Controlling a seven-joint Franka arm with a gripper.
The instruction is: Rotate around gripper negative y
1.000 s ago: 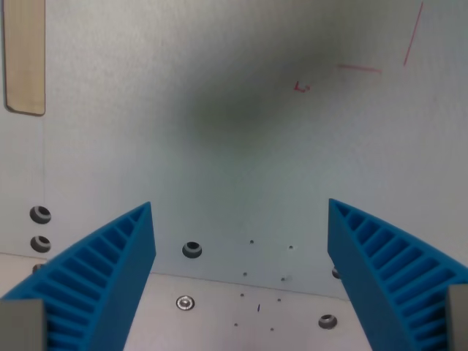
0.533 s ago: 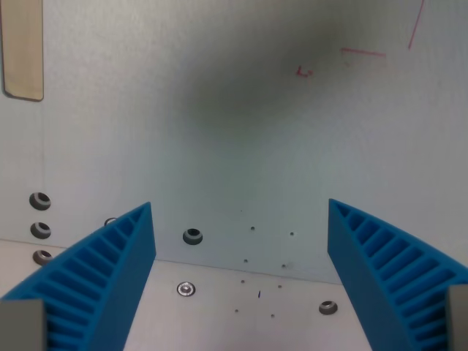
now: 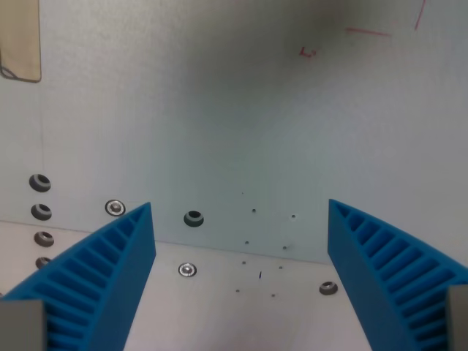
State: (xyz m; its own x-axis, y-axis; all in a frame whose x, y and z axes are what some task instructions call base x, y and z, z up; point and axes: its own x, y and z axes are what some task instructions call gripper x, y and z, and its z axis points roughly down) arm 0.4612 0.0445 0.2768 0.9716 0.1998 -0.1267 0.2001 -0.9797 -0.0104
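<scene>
Nothing to grasp: the gripper (image 3: 240, 281) jaws stand wide open and empty (ribbed blue, probably compliant) above the counter (image 3: 241, 146).

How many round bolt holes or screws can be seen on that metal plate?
8: four screws stacked at the left edge, one by the left jaw, two near centre, one lower right. The blue jaws may hide others.

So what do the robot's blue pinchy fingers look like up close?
The end effector has two bright blue fingers, one at each side of the wrist view. Each is wedge-shaped, like a curved fin, with rows of ridges across its face. Small grey blocks show at the bottom corners. No cables or markings are visible.
</scene>
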